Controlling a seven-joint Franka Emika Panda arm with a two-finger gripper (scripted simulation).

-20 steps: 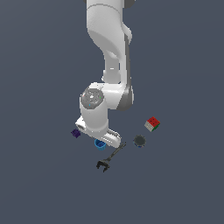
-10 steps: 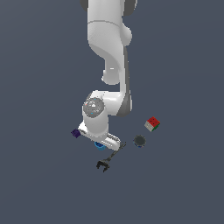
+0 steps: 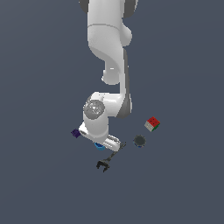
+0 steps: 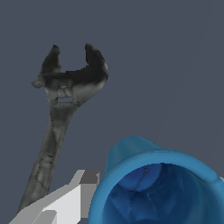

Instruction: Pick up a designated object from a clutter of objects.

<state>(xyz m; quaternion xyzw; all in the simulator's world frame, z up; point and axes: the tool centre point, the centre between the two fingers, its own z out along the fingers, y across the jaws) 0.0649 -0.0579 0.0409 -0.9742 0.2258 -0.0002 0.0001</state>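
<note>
Lowered since a second ago, the gripper (image 3: 101, 145) now sits over the one blue cup (image 4: 157, 186), a finger (image 4: 65, 199) just beside its rim; whether it grips cannot be told. Around it lie one wrench-like tool (image 4: 61, 109) alongside, one purple block (image 3: 75, 133) near, and one dark disc (image 3: 139, 141) and one cube (image 3: 152, 124) farther off, all unmoved.

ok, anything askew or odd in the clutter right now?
Nothing stands out. The blue cup looks intact, rim toward the wrist camera, a claw finger beside it. The wrench lies flat nearby; cube, disc and purple block sit apart.
</note>
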